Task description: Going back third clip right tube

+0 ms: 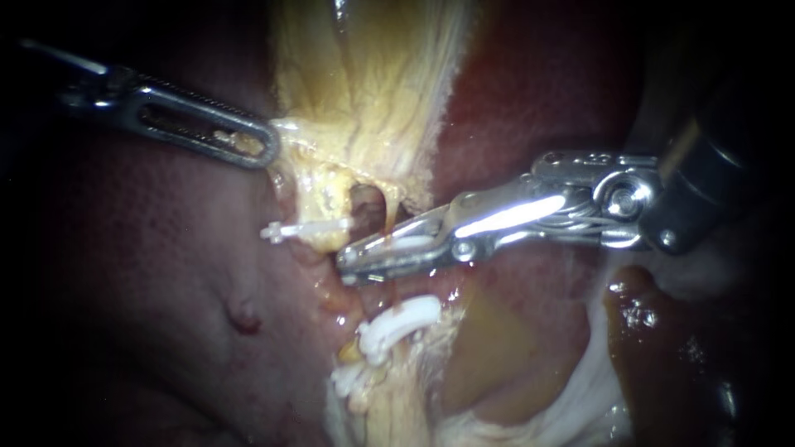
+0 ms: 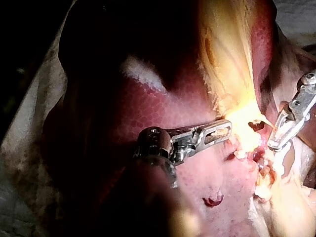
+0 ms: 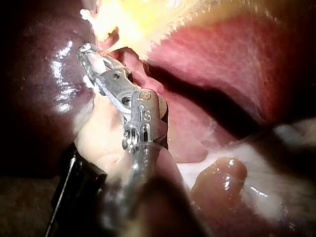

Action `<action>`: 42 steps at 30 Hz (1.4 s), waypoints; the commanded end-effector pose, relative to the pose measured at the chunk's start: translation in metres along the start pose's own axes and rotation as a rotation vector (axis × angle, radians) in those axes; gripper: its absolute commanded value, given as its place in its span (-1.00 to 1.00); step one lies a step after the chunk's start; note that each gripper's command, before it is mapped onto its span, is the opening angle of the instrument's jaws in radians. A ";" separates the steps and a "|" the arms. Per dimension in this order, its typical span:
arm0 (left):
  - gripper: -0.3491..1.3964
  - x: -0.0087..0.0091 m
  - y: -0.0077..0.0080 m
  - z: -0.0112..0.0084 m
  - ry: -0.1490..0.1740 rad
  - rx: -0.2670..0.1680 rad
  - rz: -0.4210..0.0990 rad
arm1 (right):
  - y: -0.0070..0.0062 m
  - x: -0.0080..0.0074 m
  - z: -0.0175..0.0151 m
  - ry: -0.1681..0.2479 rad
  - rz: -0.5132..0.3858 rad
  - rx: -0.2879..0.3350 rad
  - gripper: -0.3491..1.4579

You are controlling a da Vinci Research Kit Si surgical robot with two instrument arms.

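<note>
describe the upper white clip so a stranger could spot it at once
Start at the yellow gallbladder in the middle of the endoscope view, gripped at its edge by the left instrument. Under that grip a yellowish stalk runs down, and the upper clip crosses it. It is thin and straight, unlike the thick curved clip lower down.

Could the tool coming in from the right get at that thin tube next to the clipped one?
Probably yes. The right instrument has its tip right beside the thin tube with nothing between them. The left instrument, its jaws shut on the yellowish tissue, holds that clear.
</note>
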 end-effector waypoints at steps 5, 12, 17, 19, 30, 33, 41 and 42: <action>-1.00 0.0000 0.0000 0.0000 0.000 0.000 0.000 | 0.0000 0.0000 0.0000 -0.003 0.007 -0.001 -1.00; -1.00 0.0000 0.0000 0.0000 0.000 0.000 0.000 | -0.0002 -0.0003 0.0003 -0.015 0.004 0.005 -1.00; -1.00 0.0000 0.0000 0.0000 0.000 0.000 0.000 | -0.0004 -0.0005 0.0010 -0.025 -0.007 0.016 -0.46; -1.00 0.0000 0.0000 0.0000 0.000 0.000 0.000 | -0.0002 -0.0005 0.0013 0.001 -0.011 -0.027 -0.19; -1.00 0.0000 0.0000 -0.0001 0.000 0.000 0.000 | 0.0006 -0.0007 0.0018 0.056 -0.017 -0.126 -0.06; -1.00 0.0000 0.0000 -0.0001 0.000 0.000 0.000 | 0.0010 -0.0009 0.0017 0.076 -0.072 -0.178 -0.06; -1.00 0.0000 0.0000 -0.0001 0.000 0.000 0.000 | 0.0033 -0.0029 0.0023 0.101 -0.254 -0.331 -0.06; -1.00 0.0000 0.0000 -0.0001 0.000 0.000 0.000 | 0.0036 -0.0031 0.0024 0.101 -0.272 -0.347 -0.06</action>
